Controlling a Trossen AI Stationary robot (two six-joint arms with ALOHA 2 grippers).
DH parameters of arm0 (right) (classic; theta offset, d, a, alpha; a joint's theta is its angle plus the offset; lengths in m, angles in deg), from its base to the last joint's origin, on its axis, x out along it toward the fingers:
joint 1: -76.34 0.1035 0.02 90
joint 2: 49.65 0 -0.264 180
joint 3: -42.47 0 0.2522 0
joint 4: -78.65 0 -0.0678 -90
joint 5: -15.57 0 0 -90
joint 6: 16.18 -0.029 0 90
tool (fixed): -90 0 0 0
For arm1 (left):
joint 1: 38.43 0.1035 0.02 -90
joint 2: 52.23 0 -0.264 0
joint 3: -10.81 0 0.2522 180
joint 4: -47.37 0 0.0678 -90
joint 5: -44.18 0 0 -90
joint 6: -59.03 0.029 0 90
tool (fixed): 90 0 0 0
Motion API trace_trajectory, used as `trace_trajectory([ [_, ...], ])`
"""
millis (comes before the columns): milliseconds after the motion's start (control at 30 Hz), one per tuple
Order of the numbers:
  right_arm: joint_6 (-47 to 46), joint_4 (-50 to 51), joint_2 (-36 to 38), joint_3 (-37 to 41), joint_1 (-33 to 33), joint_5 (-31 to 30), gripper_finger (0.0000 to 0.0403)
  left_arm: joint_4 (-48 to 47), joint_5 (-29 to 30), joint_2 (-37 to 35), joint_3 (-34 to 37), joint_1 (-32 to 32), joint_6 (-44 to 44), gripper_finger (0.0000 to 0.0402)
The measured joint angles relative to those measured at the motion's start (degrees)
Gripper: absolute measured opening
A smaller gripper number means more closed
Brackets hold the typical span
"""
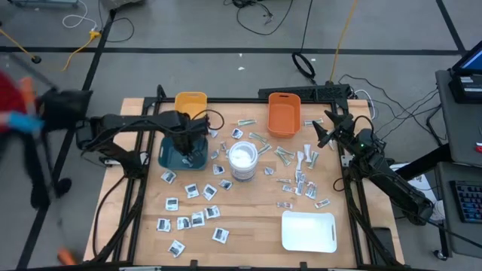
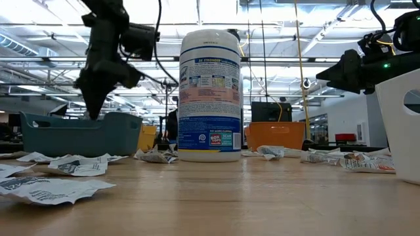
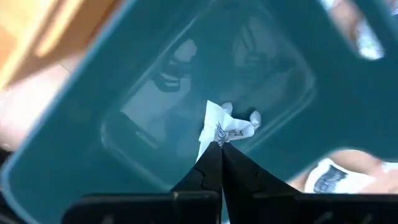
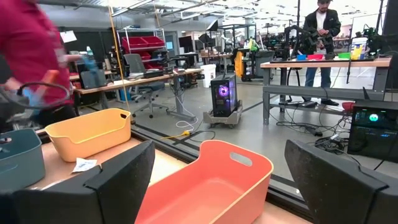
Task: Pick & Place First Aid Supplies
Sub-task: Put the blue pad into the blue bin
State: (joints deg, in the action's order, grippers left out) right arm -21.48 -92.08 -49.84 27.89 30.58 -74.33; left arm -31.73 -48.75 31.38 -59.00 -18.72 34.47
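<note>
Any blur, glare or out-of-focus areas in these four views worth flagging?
High view: a person at the left edge is motion-smeared. Low view: the nearest packets are soft, with bright ceiling lights behind. Left wrist view: the teal bin is blurred, with glossy reflections on its floor. Right wrist view: the person's red sleeve is streaked.

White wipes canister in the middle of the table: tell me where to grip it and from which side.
Grip the white wipes canister around its round body, below the lid, coming in level from the right tool's side. It stands upright and tall, so a side pinch suits its straight wall; packets lie scattered around its base.
</note>
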Motion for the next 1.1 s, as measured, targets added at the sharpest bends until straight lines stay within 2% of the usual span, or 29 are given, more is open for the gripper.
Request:
trace_trajectory([
  [200, -0.01, 0.00, 0.00, 0.00, 0.00, 0.00, 0.0357, 5.08, 0.65, 0.02, 5.63, 0.02, -1.11, 0.0000],
  [367, -0.01, 0.00, 0.00, 0.00, -0.01, 0.00, 0.0357, 5.70, 2.16, 0.04, 8.05, 0.02, -1.42, 0.0001],
  [500, -0.02, 0.00, 0.00, 0.00, 0.00, 0.00, 0.0357, 5.88, 2.56, 0.04, 8.28, 0.22, -1.71, 0.0024],
  [600, -0.02, 0.02, 0.00, 0.00, 0.00, 0.00, 0.0357, 6.11, 0.79, 0.04, 8.28, 0.28, -1.54, 0.0067],
  [800, 0.00, 0.00, 0.00, 0.00, -0.01, 0.00, 0.0357, 7.49, -1.01, -0.13, 7.95, 0.27, -1.55, 0.0197],
  [900, 0.00, 0.00, 0.00, 0.00, 0.00, 0.00, 0.0357, 7.32, -1.07, -0.13, 6.80, 0.49, -1.07, 0.0250],
  [1000, -0.02, 0.00, 0.00, 0.00, -0.01, 0.00, 0.0357, 5.79, -1.05, -0.13, 4.66, 1.34, -1.03, 0.0283],
  [1100, 0.00, 0.00, 0.00, 0.00, -0.01, 0.00, 0.0357, 3.95, -0.21, -0.13, 1.95, 2.29, -0.01, 0.0299],
])
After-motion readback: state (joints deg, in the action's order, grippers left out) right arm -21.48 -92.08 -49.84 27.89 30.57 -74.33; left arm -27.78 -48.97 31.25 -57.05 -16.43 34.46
